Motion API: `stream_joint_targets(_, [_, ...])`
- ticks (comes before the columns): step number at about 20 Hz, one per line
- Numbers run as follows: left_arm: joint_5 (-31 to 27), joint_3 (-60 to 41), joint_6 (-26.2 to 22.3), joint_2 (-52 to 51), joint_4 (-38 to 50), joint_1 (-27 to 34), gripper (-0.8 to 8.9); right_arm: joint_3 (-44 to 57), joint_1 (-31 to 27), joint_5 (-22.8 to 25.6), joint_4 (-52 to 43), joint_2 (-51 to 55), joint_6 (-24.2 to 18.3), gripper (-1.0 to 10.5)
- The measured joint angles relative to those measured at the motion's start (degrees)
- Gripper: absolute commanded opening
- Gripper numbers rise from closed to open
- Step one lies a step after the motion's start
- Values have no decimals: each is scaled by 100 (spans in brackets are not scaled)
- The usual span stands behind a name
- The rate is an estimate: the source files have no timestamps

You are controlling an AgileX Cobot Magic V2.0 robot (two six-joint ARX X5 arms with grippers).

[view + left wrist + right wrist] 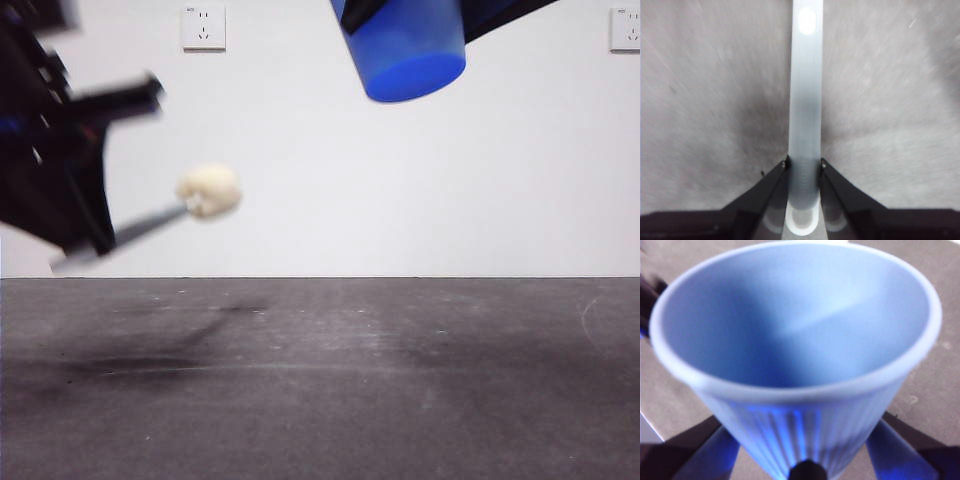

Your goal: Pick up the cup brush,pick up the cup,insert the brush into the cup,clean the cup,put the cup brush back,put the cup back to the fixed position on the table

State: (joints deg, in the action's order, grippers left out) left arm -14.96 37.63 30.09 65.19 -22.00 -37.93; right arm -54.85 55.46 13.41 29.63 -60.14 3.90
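One cup brush (205,195) is clenched by its handle in the left gripper (803,167), aloft over the worktop (320,400). One cup (405,50) hangs higher, grasped by the right gripper (805,460).

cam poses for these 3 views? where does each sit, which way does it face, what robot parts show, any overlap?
Front: low, at table height, facing the wall; a dark arm at left, another at top.
Left wrist: on the left arm, looking along the left tool, shut on the cup brush, table behind.
Right wrist: on the right arm, looking into the cup mouth; right tool grips its ribbed wall.
Shared: front also shows brush and cup.
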Motion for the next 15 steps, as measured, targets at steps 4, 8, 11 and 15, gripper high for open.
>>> stream_joint_targets(4, [13, -2, 216, 966, 551, 0, -9, 0, 2, -146, 85, 278, 20, -17])
stream_joint_targets(8, [11, -2, 319, 1471, 1001, 0, -9, 0, 2, -146, 170, 374, 39, -17])
stream_joint_targets(11, [11, -2, 341, 1845, 1075, 2, -9, 0, 2, -146, 186, 374, 66, -17])
stream_joint_targets(15, [0, 7, 354, 1954, 1191, 2, -9, 0, 2, -146, 186, 374, 92, -17])
